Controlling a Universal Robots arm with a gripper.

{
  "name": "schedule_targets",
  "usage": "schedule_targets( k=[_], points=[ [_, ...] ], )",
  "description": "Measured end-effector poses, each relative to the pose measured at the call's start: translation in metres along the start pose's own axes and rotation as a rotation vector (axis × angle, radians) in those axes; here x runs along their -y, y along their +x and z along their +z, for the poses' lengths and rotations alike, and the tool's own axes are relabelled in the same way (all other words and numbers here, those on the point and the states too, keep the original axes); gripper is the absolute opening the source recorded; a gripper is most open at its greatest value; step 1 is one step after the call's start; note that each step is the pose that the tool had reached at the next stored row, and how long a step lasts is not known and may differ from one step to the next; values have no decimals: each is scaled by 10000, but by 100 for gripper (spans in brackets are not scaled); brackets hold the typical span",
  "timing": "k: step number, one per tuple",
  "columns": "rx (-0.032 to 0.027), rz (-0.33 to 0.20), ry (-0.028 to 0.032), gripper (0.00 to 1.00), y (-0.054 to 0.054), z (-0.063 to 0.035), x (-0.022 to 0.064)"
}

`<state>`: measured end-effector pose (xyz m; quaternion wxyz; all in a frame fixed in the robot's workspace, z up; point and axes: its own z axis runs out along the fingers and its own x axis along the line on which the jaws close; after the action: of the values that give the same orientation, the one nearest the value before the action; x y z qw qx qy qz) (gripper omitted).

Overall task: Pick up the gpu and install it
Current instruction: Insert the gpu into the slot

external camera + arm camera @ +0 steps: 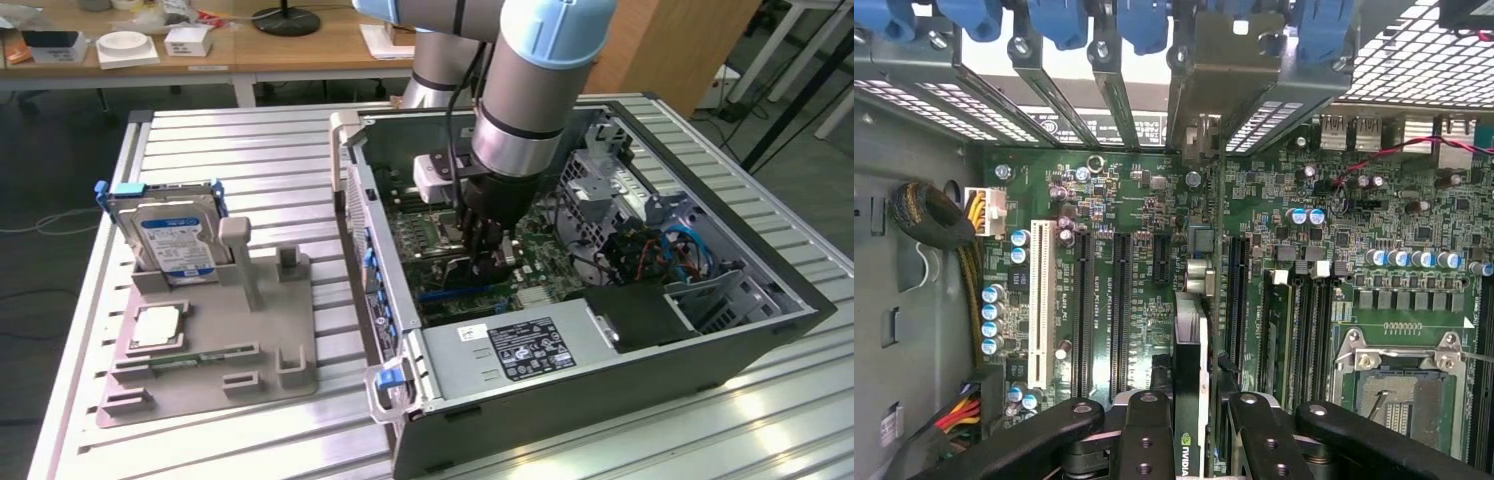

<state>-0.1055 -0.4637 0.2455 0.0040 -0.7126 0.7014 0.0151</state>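
I have the tool (489, 252) down inside the case (747, 330), its fingers (1146, 432) clamped on the gpu (1191, 345). The card stands edge-on over the motherboard (1354, 200), among the slots; I cannot tell whether it is seated. A hard drive (171, 240) stands on the desk (240, 150).

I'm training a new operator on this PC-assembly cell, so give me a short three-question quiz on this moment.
1. True or false: the gripper holds the gpu inside the computer case.
2. Where is the hard drive? A: in the gripper. B: upright in the grey fixture. C: flat on the motherboard.
3. Fill in: the computer case's side is ___.
Key: 1 true; 2 B; 3 open.
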Motion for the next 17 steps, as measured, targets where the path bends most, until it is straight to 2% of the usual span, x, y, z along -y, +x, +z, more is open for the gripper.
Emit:
schedule_targets(
  k=[17],
  points=[
    [-1,-1,-1,26,-1,-32,-1]
  ],
)
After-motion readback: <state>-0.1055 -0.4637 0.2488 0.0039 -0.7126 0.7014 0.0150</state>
